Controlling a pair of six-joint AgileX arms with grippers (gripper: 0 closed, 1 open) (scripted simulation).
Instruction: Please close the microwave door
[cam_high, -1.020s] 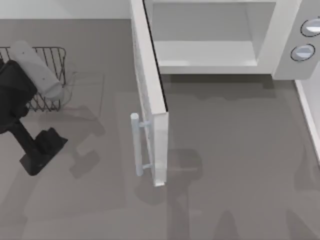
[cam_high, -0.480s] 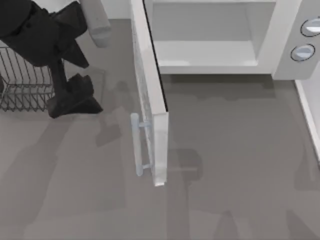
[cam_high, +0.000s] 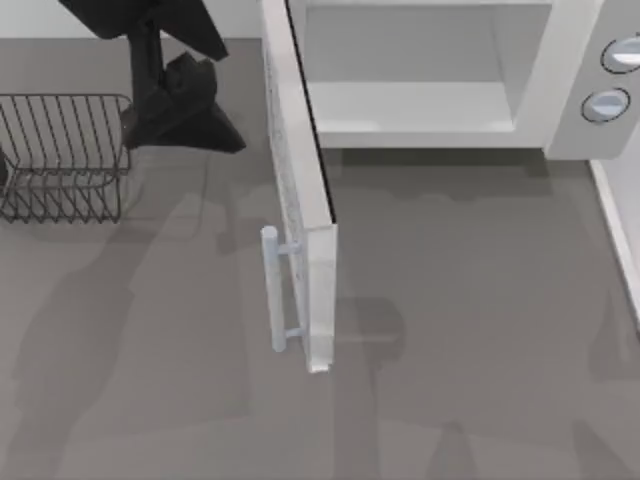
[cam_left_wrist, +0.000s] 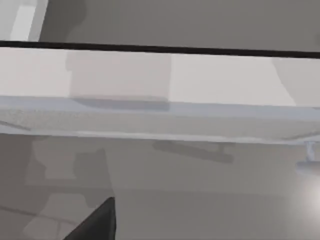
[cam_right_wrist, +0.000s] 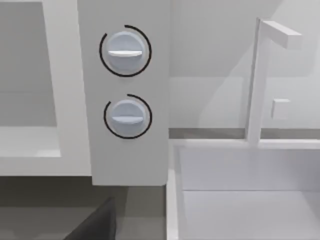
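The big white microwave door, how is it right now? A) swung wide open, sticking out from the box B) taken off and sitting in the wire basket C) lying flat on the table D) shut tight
A: in the top view the flat white microwave door stands swung out from the big white boxy microwave, its cavity open to view, with the slim light-grey bar handle at its far end.

A dark wire rack (cam_high: 62, 155) is seen at the top view's left edge, upon a grey table (cam_high: 470, 300). A white sink (cam_right_wrist: 245, 195) is seen lower right in the right wrist view.
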